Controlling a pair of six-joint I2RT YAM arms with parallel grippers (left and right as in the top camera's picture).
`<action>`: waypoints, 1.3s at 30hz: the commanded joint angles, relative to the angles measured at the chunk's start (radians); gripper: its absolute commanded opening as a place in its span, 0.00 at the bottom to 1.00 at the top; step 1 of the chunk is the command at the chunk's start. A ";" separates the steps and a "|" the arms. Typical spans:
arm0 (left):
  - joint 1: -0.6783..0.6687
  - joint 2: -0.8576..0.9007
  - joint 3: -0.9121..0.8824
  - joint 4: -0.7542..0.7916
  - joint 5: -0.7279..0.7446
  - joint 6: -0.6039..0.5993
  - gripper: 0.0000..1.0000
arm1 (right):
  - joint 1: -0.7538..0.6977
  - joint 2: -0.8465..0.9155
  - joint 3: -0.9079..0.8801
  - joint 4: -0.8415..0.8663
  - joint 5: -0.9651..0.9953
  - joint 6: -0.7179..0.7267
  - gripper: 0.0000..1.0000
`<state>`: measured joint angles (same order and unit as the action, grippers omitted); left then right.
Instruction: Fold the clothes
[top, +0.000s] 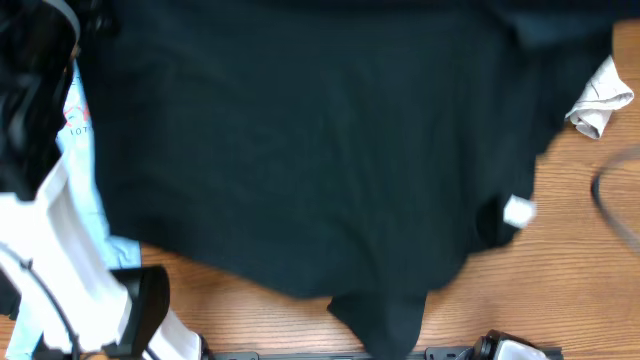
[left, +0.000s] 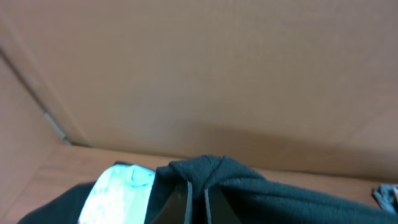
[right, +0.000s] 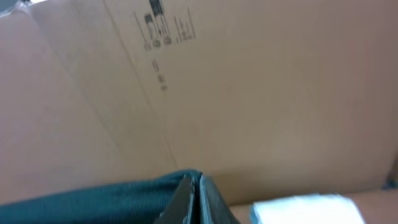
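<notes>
Overhead, the black T-shirt (top: 300, 150) covers most of the wooden surface (top: 560, 290), its white label (top: 518, 211) unreadable at four o'clock, the light blue T-shirt (top: 80, 140) with blurred red lettering at nine, while the left claw (left: 197, 186) and right claw (right: 198, 186) are each clenched on black fabric.

Big blk tee (top: 300, 150) held up, spread wide, lt-blue tee (top: 92, 190) at left

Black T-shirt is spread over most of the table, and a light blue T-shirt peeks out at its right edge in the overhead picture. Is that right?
Not quite. The light blue T-shirt peeks out at the left edge of the black T-shirt, not the right, as the overhead view shows. The black T-shirt does cover most of the table.
</notes>
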<state>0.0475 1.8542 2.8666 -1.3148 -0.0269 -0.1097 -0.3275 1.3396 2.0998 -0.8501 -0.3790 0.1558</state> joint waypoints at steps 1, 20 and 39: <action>0.015 0.097 -0.003 0.107 -0.051 0.026 0.04 | 0.029 0.152 -0.006 0.143 0.036 0.000 0.04; 0.005 0.151 -0.005 0.259 -0.027 0.068 0.04 | 0.063 0.328 0.093 0.390 0.043 0.124 0.04; 0.005 0.422 -0.005 -0.376 0.088 0.076 0.04 | 0.182 0.549 0.064 -0.233 -0.036 -0.053 0.04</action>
<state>0.0422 2.3234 2.8391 -1.6588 0.0353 -0.0479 -0.1417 1.9499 2.1391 -1.0588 -0.3958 0.1249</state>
